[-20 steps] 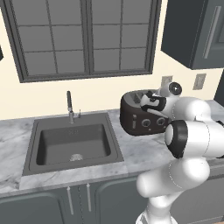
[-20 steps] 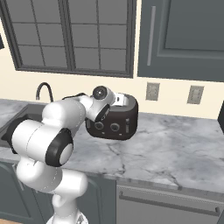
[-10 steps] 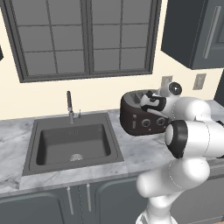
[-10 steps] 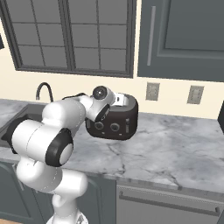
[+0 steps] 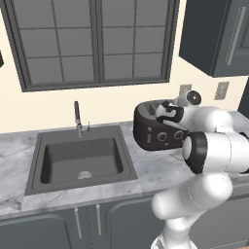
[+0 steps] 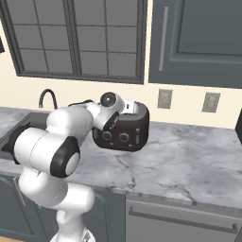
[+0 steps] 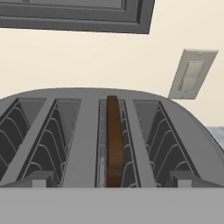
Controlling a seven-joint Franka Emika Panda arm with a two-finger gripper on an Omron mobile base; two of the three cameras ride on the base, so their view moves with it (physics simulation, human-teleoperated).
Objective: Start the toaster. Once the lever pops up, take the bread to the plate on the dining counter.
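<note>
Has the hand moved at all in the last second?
No. The hand sits at the same spot over the toaster, open.

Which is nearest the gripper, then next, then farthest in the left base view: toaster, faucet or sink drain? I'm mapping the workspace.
1. The toaster, directly under the gripper, at the right of the counter.
2. The faucet, behind the sink, to the left.
3. The sink drain, low in the basin, left and forward; a close call with the faucet.

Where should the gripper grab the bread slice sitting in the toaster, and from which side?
Grip the bread by its exposed top edge, coming straight down from above the toaster. It stands on edge in a narrow slot, so probably only that thin upper edge is reachable, one finger on each flat face.
</note>
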